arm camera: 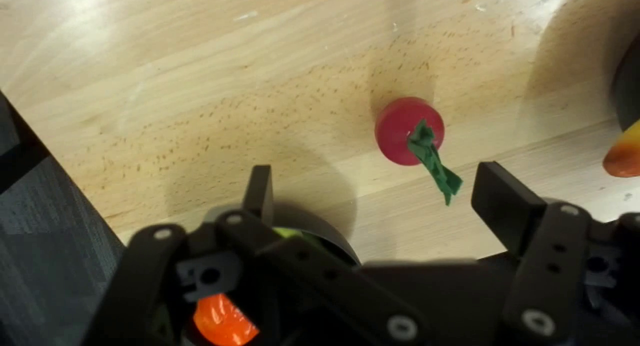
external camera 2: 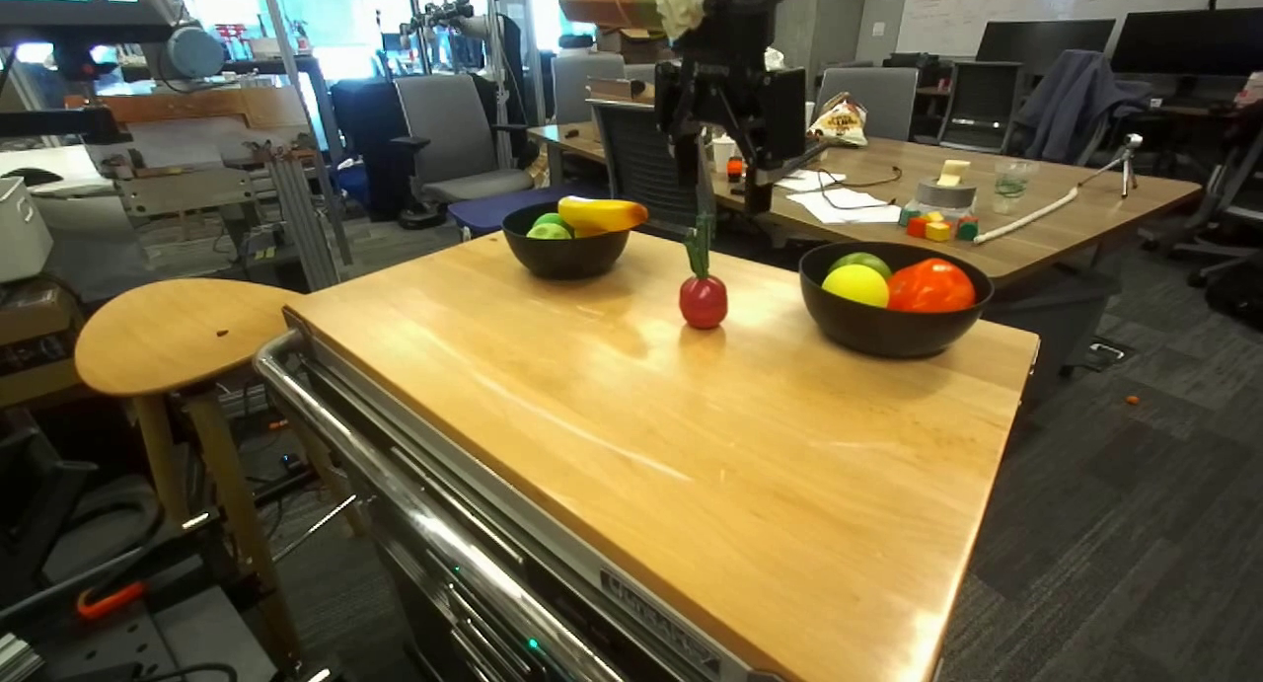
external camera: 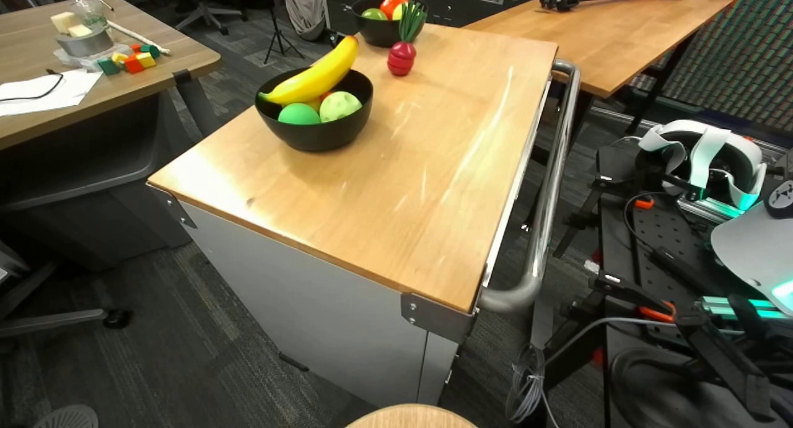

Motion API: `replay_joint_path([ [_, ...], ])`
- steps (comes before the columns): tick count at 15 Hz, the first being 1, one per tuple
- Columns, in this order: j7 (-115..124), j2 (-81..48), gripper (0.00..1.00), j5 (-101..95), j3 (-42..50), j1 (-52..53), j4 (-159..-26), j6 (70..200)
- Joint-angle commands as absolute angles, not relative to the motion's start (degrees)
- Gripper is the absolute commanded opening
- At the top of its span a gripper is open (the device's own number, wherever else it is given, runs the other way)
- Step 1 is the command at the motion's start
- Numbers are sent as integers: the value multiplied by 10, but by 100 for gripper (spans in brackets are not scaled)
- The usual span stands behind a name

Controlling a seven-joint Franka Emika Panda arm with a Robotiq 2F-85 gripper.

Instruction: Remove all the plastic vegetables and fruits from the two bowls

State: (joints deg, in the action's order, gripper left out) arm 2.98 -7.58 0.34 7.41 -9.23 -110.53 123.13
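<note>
A plastic radish point(external camera: 401, 59) with green leaves stands on the cart top between two black bowls; it also shows in an exterior view point(external camera 2: 703, 302) and the wrist view point(arm camera: 400, 135). One bowl point(external camera: 316, 137) holds a yellow banana point(external camera: 322, 75), a green piece point(external camera: 299, 114), a pale green piece point(external camera: 339, 106) and something partly hidden. The other bowl point(external camera 2: 893, 332) holds a red-orange piece point(external camera 2: 932, 287), a yellow piece point(external camera 2: 855, 285) and a green piece point(external camera 2: 861, 262). My gripper point(external camera 2: 722, 184) is open and empty above the radish; in the wrist view its fingers point(arm camera: 382, 191) are wide apart.
The wooden cart top point(external camera 2: 631, 406) has a metal handle point(external camera 2: 424, 514) along one side. A wooden stool point(external camera 2: 178, 332) stands beside it. A desk point(external camera 2: 1066, 198) behind carries blocks, tape and papers. Another wooden table point(external camera: 619, 38) stands near the cart.
</note>
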Motion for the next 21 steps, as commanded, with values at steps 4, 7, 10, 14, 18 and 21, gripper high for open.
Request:
replay_joint_path([
  [4,31,-50,100,3,77,-87,-1133,1239],
  [7,145,-30,100,-46,68,-63,-1162,1286],
  [10,266,28,100,-134,48,-26,-1197,1339],
  [14,321,20,100,-187,19,-15,-1183,1346],
  [18,371,59,100,-221,-8,-3,-1214,1355],
  [21,397,18,100,-115,-1,-5,-1179,1325],
])
